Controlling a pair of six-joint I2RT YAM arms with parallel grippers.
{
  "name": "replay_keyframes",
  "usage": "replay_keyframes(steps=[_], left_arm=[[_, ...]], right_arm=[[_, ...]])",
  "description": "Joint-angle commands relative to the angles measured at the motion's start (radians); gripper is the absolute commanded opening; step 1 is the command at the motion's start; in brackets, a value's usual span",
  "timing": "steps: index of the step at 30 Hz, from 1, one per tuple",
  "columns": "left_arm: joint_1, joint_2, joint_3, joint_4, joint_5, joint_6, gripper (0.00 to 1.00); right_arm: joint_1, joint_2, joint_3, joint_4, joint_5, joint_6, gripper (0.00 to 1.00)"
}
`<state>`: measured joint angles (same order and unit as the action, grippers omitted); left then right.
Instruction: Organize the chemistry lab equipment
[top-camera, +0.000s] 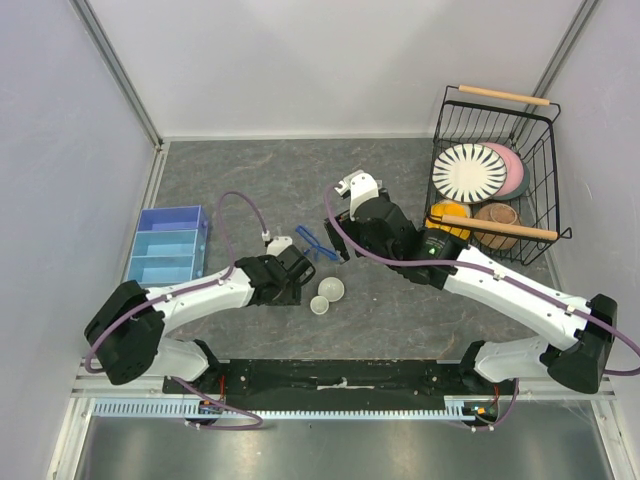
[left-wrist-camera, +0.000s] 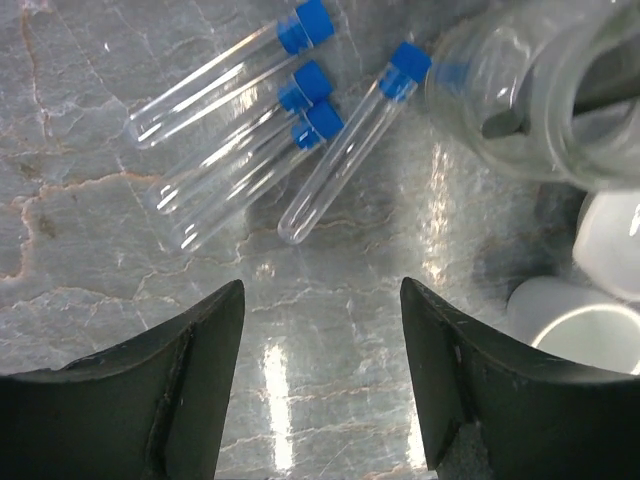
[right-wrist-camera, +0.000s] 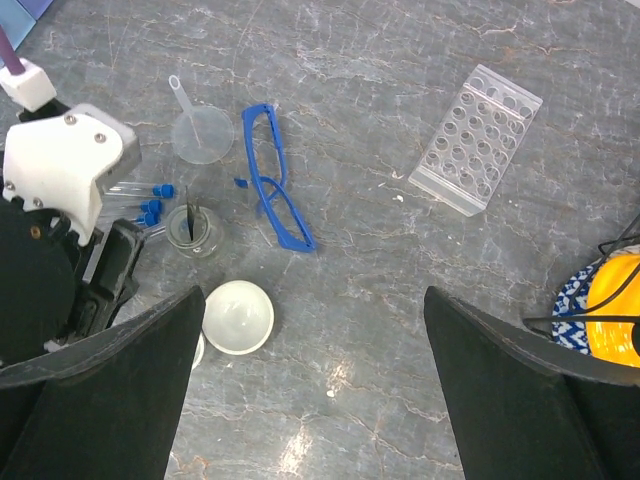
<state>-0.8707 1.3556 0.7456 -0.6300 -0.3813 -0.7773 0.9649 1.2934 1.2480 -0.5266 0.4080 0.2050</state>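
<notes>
Left wrist view: left gripper (left-wrist-camera: 320, 325) spread wide, pinching nothing, over grey marbled tabletop (left-wrist-camera: 90, 250). Just ahead of the fingertips, four small clear blue-capped tubes (left-wrist-camera: 240, 145) lying loose. Ahead and to the right, clear glass jar (left-wrist-camera: 520, 95). Beside the right finger, two small white round dishes (left-wrist-camera: 575, 315).

Right wrist view: right gripper (right-wrist-camera: 310, 335) likewise spread, pinching nothing. Ahead-left, blue-framed safety glasses (right-wrist-camera: 272, 190). Ahead-right, well apart, clear plastic tube rack (right-wrist-camera: 476, 140).

Left fingers (left-wrist-camera: 150, 400) and right fingers (right-wrist-camera: 100, 380) spread, empty.
</notes>
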Motion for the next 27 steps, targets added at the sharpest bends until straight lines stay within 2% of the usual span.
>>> replay_keyframes(steps=[1, 6, 21, 27], left_arm=[[0.051, 0.008, -0.017, 0.111, 0.030, 0.006, 0.70], [0.091, 0.036, -0.032, 0.177, 0.073, 0.061, 0.67], [0.147, 0.120, -0.042, 0.269, 0.113, 0.104, 0.63], [0.160, 0.120, -0.054, 0.279, 0.128, 0.098, 0.57]], right_arm=[[0.005, -0.032, -0.021, 0.033, 0.002, -0.007, 0.98], [0.005, -0.029, -0.025, 0.039, 0.005, -0.007, 0.98], [0.005, -0.005, -0.025, 0.046, 0.008, -0.007, 0.98], [0.006, -0.003, -0.032, 0.046, 0.008, 0.005, 0.98]])
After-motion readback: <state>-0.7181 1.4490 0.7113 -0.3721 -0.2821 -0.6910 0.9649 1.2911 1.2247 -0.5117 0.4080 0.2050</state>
